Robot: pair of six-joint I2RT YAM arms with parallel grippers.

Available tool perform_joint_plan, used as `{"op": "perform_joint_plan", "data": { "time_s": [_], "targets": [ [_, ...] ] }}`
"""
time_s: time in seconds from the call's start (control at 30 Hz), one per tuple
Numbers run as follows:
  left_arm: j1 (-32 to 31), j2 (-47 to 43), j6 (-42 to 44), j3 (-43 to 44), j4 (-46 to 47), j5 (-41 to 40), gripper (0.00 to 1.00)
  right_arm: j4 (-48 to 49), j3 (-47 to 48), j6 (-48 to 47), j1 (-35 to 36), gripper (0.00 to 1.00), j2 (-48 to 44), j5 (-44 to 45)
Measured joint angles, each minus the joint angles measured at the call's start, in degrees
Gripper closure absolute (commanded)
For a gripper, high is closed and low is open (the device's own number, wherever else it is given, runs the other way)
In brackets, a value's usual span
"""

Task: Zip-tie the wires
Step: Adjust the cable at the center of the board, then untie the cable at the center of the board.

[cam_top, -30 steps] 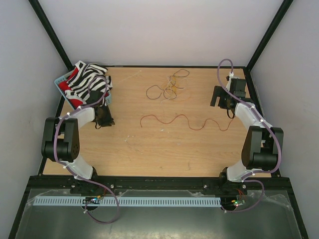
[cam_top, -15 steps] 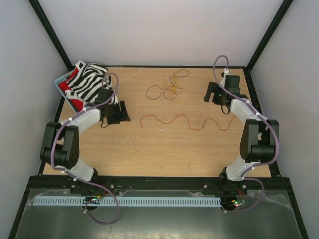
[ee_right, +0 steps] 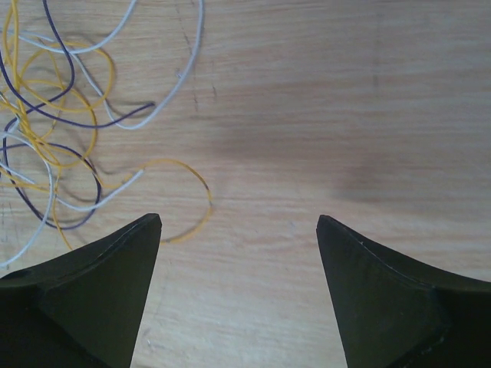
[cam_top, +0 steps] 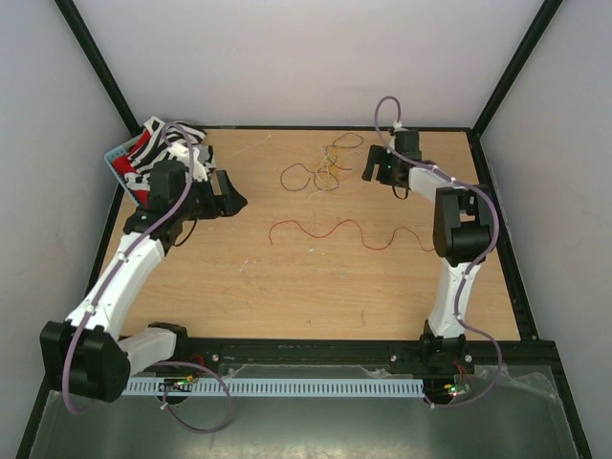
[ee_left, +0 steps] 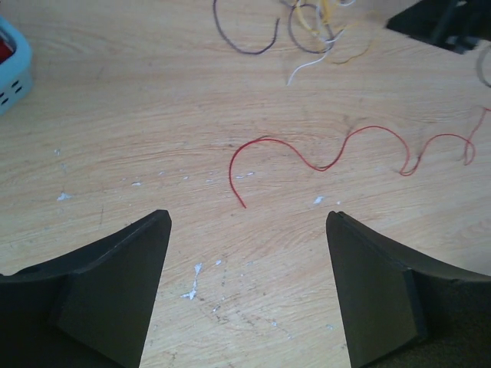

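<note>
The wires lie in two groups on the wooden table: a tangle of thin curly strands (cam_top: pixel 325 167) at the back centre, and one long wavy red wire (cam_top: pixel 335 229) nearer the middle. My left gripper (cam_top: pixel 232 191) is open and empty, left of both groups. In the left wrist view, the red wire (ee_left: pixel 307 157) lies ahead of the open gripper (ee_left: pixel 247 216). My right gripper (cam_top: pixel 371 164) is open and empty, just right of the tangle. Its wrist view shows yellow, purple and white strands (ee_right: pixel 54 115) to the upper left of the gripper (ee_right: pixel 238 219). I cannot make out the zip tie in any view.
A light blue basket (cam_top: pixel 117 156) holding zebra-striped cloth (cam_top: pixel 163 148) stands at the back left corner, behind the left arm; its corner (ee_left: pixel 15 69) shows in the left wrist view. Black frame posts and grey walls enclose the table.
Both arms have stretched out. The left gripper rose beside the basket and opened. The right gripper moved left, up to the tangle.
</note>
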Motion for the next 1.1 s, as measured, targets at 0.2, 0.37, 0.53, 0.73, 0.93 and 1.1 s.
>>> {"op": "perform_joint_plan", "data": {
  "time_s": [0.2, 0.37, 0.53, 0.73, 0.93, 1.1],
  "targets": [
    [0.24, -5.35, 0.31, 0.0, 0.46, 1.86, 0.15, -0.96, 4.87, -0.98, 2.99, 0.15, 5.09, 1.33],
    [0.24, -6.99, 0.48, 0.0, 0.52, 2.69, 0.15, -1.46, 6.1, -2.38, 4.61, 0.31, 6.62, 3.3],
    [0.24, -7.08, 0.55, 0.0, 0.52, 3.08, 0.15, -1.57, 7.58, -3.56, 4.85, 0.54, 7.93, 4.37],
    [0.31, -7.08, 0.55, 0.09, 0.55, 3.89, 0.08, -2.32, 8.44, -5.16, 4.87, 0.93, 8.66, 4.63],
    [1.46, -7.34, -1.49, 0.63, 2.67, 5.88, 0.01, -5.38, 8.0, -6.47, 4.87, 1.0, 4.57, 5.6],
    [5.44, -7.58, -7.32, 1.44, 7.34, 10.99, 0.01, -6.36, 7.72, -6.43, 4.87, 1.0, -8.94, 3.63]
  ]
}}
